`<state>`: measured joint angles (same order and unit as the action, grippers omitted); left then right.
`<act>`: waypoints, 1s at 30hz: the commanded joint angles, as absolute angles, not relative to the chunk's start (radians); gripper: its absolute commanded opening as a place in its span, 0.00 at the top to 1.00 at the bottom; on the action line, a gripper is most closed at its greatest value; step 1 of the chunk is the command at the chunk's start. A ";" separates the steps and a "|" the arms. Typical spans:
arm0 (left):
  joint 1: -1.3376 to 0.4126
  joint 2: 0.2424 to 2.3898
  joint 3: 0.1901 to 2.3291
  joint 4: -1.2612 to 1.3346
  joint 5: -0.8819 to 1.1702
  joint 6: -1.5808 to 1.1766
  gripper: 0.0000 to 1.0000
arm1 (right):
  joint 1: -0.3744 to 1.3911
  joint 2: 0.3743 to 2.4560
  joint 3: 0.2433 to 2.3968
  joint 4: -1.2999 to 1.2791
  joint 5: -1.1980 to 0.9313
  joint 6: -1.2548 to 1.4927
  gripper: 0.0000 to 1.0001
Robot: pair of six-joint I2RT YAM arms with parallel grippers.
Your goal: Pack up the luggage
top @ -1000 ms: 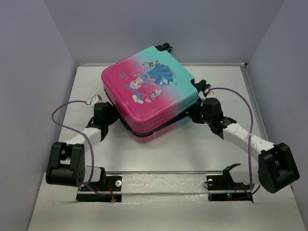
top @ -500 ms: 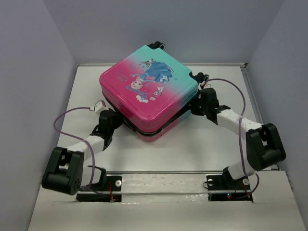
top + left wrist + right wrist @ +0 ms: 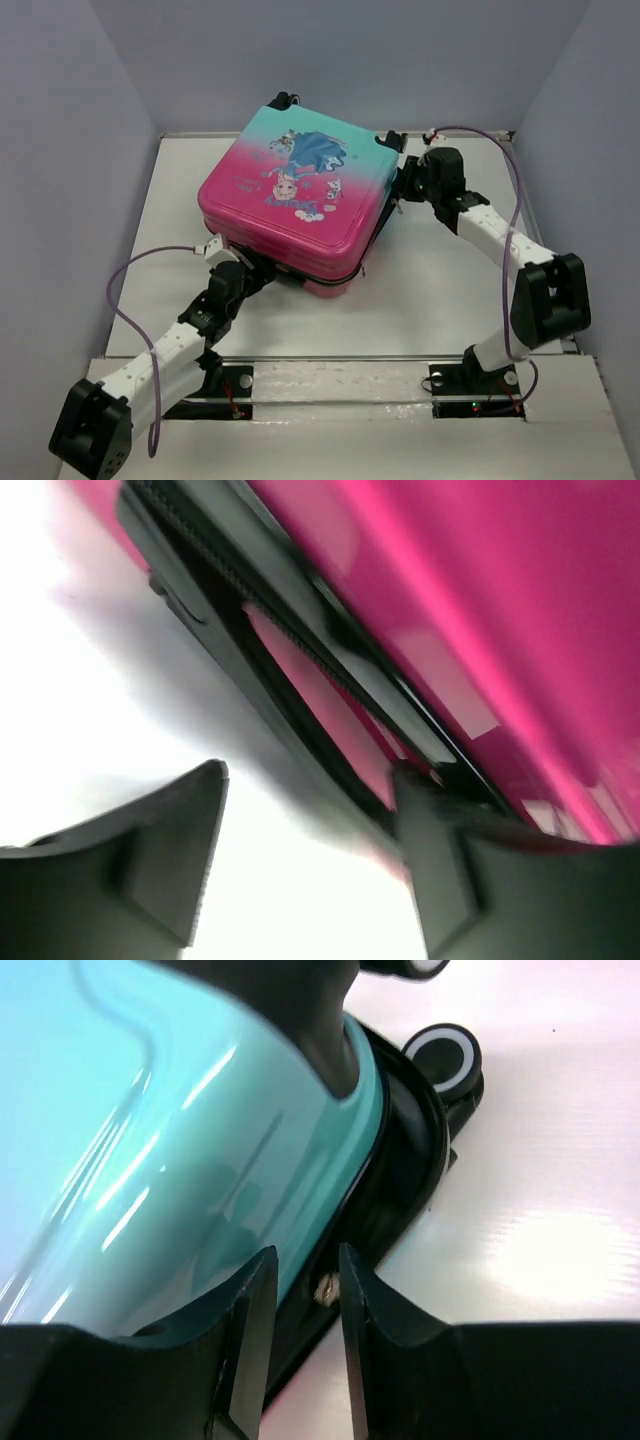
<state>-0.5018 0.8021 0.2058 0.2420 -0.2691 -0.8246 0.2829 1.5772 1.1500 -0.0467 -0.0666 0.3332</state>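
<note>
The princess-print suitcase (image 3: 300, 200) lies flat on the white table (image 3: 440, 290), print up and turned at an angle. The left gripper (image 3: 308, 775) is spread wide at its pink zipper edge, grasping nothing. The right gripper (image 3: 305, 1255) is at the teal corner near a wheel (image 3: 445, 1055) – narrowly parted, released.

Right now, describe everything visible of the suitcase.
The luggage is a glossy hard-shell case, pink at its near end fading to teal at the far end, with a cartoon princess print on top. It lies flat on the white table, turned cornerwise, halves together with a dark zipper band between; whether fully zipped is unclear. Black wheels sit at the teal end. The left claw stands open at the pink edge, the right claw by the wheels; contact is unclear.
</note>
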 commanded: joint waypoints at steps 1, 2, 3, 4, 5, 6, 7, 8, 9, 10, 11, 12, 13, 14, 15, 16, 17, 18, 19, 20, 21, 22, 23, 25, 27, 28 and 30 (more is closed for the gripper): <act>-0.528 0.692 0.348 0.132 -0.239 -0.736 0.15 | 0.288 1.325 0.994 -0.097 -0.005 0.360 0.51; -0.528 0.684 0.359 0.120 -0.238 -0.735 0.17 | 0.288 1.324 0.955 -0.094 -0.011 0.365 0.49; -0.528 0.680 0.365 0.117 -0.212 -0.736 0.25 | 0.288 1.237 0.868 -0.083 -0.058 0.370 0.48; -0.529 0.680 0.365 0.117 -0.193 -0.738 0.28 | 0.288 1.191 0.821 -0.065 -0.092 0.371 0.49; -0.529 0.684 0.365 0.127 -0.172 -0.735 0.30 | 0.298 1.148 0.777 -0.028 -0.128 0.379 0.52; -0.531 0.698 0.368 0.127 -0.140 -0.721 0.49 | 0.307 1.017 0.658 0.000 -0.212 0.403 0.68; -0.531 0.704 0.373 0.124 -0.123 -0.707 0.63 | 0.319 0.941 0.594 0.021 -0.245 0.416 0.85; -0.531 0.703 0.377 0.124 -0.117 -0.701 0.66 | 0.333 0.908 0.568 0.025 -0.271 0.422 0.93; -0.532 0.701 0.383 0.124 -0.111 -0.695 0.69 | 0.333 0.879 0.545 0.035 -0.332 0.423 0.93; -0.532 0.696 0.391 0.121 -0.104 -0.690 0.70 | 0.366 0.836 0.523 0.043 -0.357 0.428 0.93; -0.532 0.693 0.412 0.115 -0.106 -0.686 0.71 | 0.380 0.822 0.485 0.076 -0.389 0.425 0.91; -0.534 0.687 0.422 0.115 -0.100 -0.684 0.72 | 0.394 0.815 0.468 0.090 -0.446 0.422 0.89; -0.534 0.683 0.443 0.115 -0.094 -0.681 0.73 | 0.422 0.810 0.456 0.101 -0.460 0.423 0.86; -0.534 0.684 0.455 0.115 -0.092 -0.680 0.74 | 0.434 0.810 0.433 0.113 -0.480 0.419 0.86; -0.534 0.692 0.468 0.114 -0.089 -0.673 0.74 | 0.443 0.808 0.416 0.155 -0.521 0.414 0.86; -0.534 0.698 0.480 0.115 -0.087 -0.672 0.74 | 0.443 0.805 0.396 0.190 -0.531 0.413 0.86; -0.534 0.706 0.501 0.115 -0.089 -0.669 0.74 | 0.452 0.804 0.376 0.227 -0.538 0.417 0.86; -0.534 0.715 0.511 0.115 -0.092 -0.664 0.74 | 0.453 0.822 0.367 0.262 -0.546 0.417 0.86; -0.534 0.732 0.531 0.115 -0.092 -0.658 0.74 | 0.453 0.839 0.374 0.264 -0.542 0.407 0.80; -0.534 0.736 0.538 0.117 -0.089 -0.660 0.74 | 0.465 0.869 0.379 0.274 -0.523 0.396 0.74; -0.535 0.736 0.545 0.121 -0.084 -0.661 0.74 | 0.477 0.885 0.379 0.282 -0.503 0.387 0.67; -0.534 0.729 0.555 0.123 -0.084 -0.660 0.74 | 0.477 0.899 0.382 0.287 -0.473 0.377 0.54; -0.535 0.724 0.561 0.118 -0.095 -0.654 0.74 | 0.477 0.916 0.385 0.320 -0.468 0.368 0.51; -0.535 0.718 0.572 0.109 -0.141 -0.643 0.74 | 0.501 0.968 0.371 0.389 -0.457 0.368 0.47; -0.535 0.727 0.591 0.097 -0.138 -0.629 0.74 | 0.524 1.009 0.376 0.465 -0.482 0.361 0.48; -0.535 0.730 0.592 0.095 -0.138 -0.629 0.74 | 0.553 1.050 0.380 0.481 -0.470 0.350 0.47; -0.535 0.741 0.586 0.086 -0.146 -0.623 0.73 | 0.575 1.094 0.408 0.483 -0.416 0.301 0.47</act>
<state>-0.5289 0.7498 0.4934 -0.0978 -0.1375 -0.6353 0.5220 1.0275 0.3710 0.3347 -0.4706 0.3820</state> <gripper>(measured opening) 0.264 0.525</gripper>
